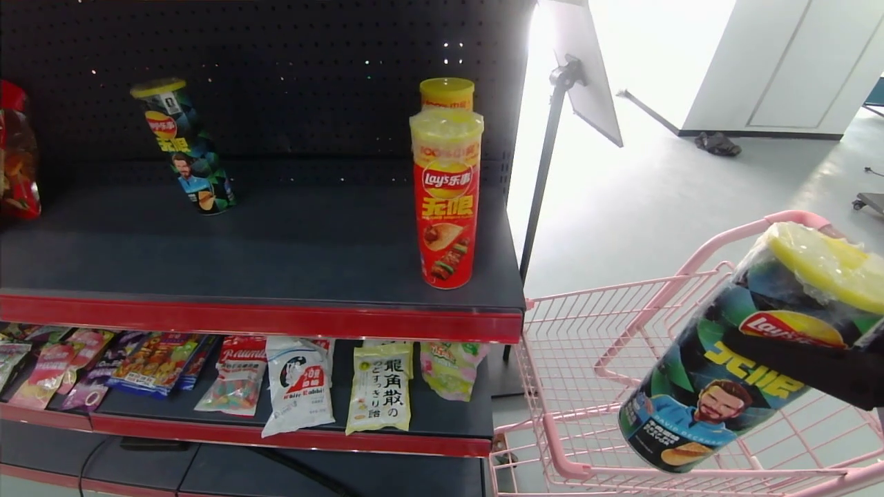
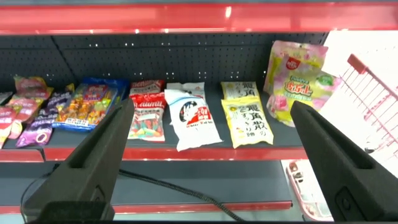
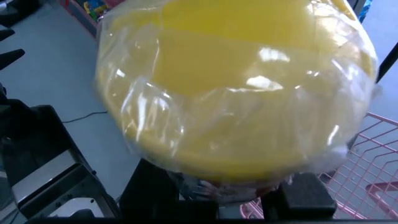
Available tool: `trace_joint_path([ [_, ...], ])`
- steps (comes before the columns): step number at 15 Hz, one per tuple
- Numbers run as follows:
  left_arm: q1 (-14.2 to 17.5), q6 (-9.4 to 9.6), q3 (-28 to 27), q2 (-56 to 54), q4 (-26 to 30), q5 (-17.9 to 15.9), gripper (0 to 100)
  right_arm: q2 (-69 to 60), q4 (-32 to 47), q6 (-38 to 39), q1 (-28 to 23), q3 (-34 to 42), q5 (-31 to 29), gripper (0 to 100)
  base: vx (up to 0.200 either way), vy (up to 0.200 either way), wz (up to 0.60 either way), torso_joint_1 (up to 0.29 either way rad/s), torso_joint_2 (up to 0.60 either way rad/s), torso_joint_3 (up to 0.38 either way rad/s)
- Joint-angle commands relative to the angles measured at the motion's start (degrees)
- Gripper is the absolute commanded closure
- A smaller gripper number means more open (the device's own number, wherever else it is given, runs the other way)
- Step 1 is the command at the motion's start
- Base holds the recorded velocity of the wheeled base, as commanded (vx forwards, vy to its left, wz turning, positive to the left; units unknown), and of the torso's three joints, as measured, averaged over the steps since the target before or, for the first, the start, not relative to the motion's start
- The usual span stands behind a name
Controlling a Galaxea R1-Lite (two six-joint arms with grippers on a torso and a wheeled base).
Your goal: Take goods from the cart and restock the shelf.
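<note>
The right gripper (image 1: 794,355) is clamped around a dark green chip can (image 1: 718,386), which is tilted above the pink cart (image 1: 587,331) at four o'clock in the head view. The left gripper (image 2: 212,104), fingers spread, faces the snack bags (image 2: 189,115) on the lower shelf. Farther off, on the upper shelf (image 1: 276,241), a red can (image 1: 447,207) stands at twelve o'clock and a second dark can (image 1: 183,148) at ten.

Four chip cans (image 1: 183,148) (image 1: 447,207) (image 1: 447,93) (image 1: 697,393), two dark, and one cart (image 1: 552,431)
</note>
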Motion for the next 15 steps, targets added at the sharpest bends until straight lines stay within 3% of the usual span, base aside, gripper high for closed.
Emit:
trace_joint_path([
  [1, -0.02, -0.01, 0.01, 0.05, 0.02, 0.01, 0, 0.31, 0.02, -0.04, 0.12, 0.30, 0.03, 100, 0.000, 0.000, 0.00, 0.207, -0.45, -0.266],
  [5, -0.02, -0.01, 0.01, 0.05, 0.02, 0.01, 0, 0.31, 0.11, -0.13, 1.00, 0.30, 0.03, 100, 0.000, 0.000, 0.00, 0.167, -0.37, -0.207],
  [15, -0.02, -0.01, 0.01, 0.05, 0.02, 0.01, 0, -0.66, 0.11, 0.13, 0.30, 1.26, -0.06, 100, 0.000, 0.000, 0.00, 0.003, -0.01, -0.004],
])
